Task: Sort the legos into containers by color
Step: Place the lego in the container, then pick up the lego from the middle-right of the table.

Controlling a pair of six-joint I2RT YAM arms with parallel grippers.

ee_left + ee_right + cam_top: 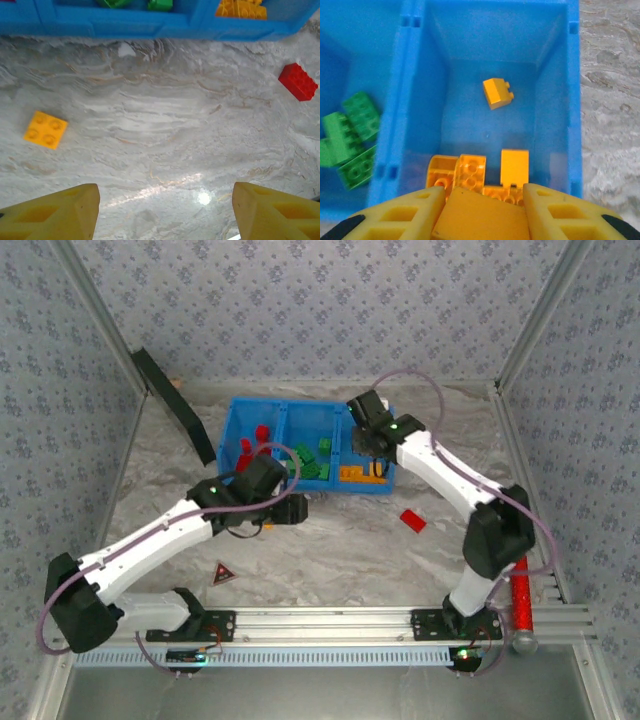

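Over marbled tabletop (160, 125), left hand (165, 210) gapes; right hand (482, 200) seemingly pinches smooth orange brick (480, 222).

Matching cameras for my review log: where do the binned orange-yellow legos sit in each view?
Top external: orange-yellow legos in the right compartment of the bin, near centre.
Left wrist: orange-yellow legos at the top edge, right of centre.
Right wrist: orange-yellow legos low centre, beyond the jaws.
Shared landmark: green legos in the compartment to their left.
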